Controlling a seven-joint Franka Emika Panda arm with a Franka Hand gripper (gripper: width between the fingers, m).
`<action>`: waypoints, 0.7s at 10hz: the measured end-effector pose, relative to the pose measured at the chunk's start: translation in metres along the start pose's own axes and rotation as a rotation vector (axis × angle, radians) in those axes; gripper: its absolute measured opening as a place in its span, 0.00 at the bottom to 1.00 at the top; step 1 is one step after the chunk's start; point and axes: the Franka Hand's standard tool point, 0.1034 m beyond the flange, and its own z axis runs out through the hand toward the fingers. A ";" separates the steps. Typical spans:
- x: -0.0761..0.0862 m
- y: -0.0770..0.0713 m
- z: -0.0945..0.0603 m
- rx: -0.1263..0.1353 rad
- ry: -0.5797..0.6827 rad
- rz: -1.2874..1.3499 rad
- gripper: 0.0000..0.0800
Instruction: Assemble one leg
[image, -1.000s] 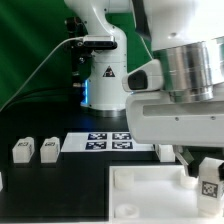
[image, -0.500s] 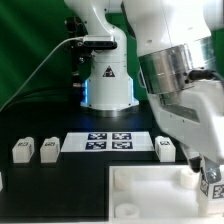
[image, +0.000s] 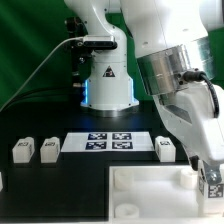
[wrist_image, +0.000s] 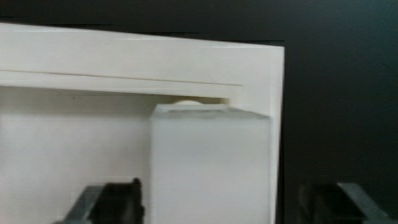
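Observation:
My gripper (image: 208, 172) is opening around a leg (image: 212, 182), a small white block with a black-and-white tag, at the near right corner of the large white panel (image: 150, 190). In the wrist view the leg (wrist_image: 210, 165) stands upright between my fingers (wrist_image: 116, 205). Its end sits right at the panel's corner (wrist_image: 107, 80), where a round socket edge shows. I cannot tell how deep it sits. Three more legs lie on the black table: two at the exterior view's left (image: 22, 150) (image: 48, 148) and one beside the panel (image: 166, 149).
The marker board (image: 110, 140) lies flat behind the panel, in front of the robot base (image: 105, 85). A green backdrop and a cable are at the back left. My arm's large links fill the upper right of the exterior view.
My wrist has turned. The leg has stayed at the panel's right corner, shifting only slightly.

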 end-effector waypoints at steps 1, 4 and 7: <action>-0.001 0.001 0.000 -0.011 0.001 -0.128 0.72; -0.008 -0.001 0.000 -0.038 0.020 -0.557 0.81; -0.011 0.002 -0.001 -0.123 0.008 -0.941 0.81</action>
